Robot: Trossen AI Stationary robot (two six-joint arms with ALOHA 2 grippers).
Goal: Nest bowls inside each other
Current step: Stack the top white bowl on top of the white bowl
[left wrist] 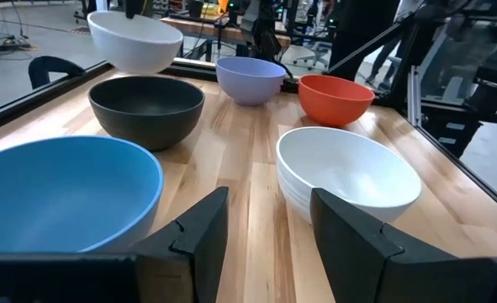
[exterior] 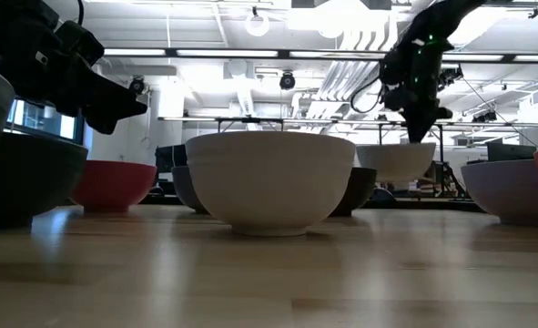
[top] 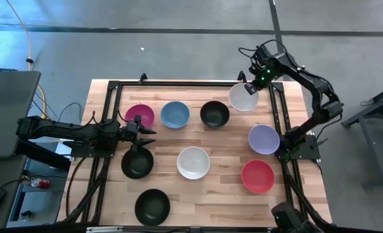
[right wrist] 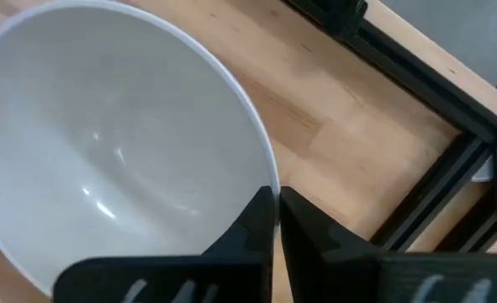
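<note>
Nine bowls show in the high view: magenta (top: pixel 139 116), blue (top: pixel 175 114) and black (top: pixel 214 114) in a far row, lavender (top: pixel 264 139) and red (top: pixel 257 176) on the right, a white one (top: pixel 193 162) in the middle, and two black ones (top: pixel 137 162) (top: pixel 152 207) near left. These eight stand on their bases. My right gripper (top: pixel 249 87) is shut on the second white bowl (top: pixel 243 97) at the far right. My left gripper (top: pixel 149 134) hovers open above the table between the magenta bowl and the nearer black bowl, touching nothing. My right gripper holds the white bowl by its rim (right wrist: pixel 265 172), one finger inside the bowl and one outside. The fingers come from above, pointing down. The bowl (exterior: pixel 396 161) hangs below them, lifted clear of the table and slightly tilted (left wrist: pixel 134 38).
A black frame rail (top: pixel 278 110) runs along the table's right side beside the held bowl, and another (top: pixel 178 83) runs along the far edge. Bare wood (top: pixel 210 200) lies between the near black bowl and the red bowl.
</note>
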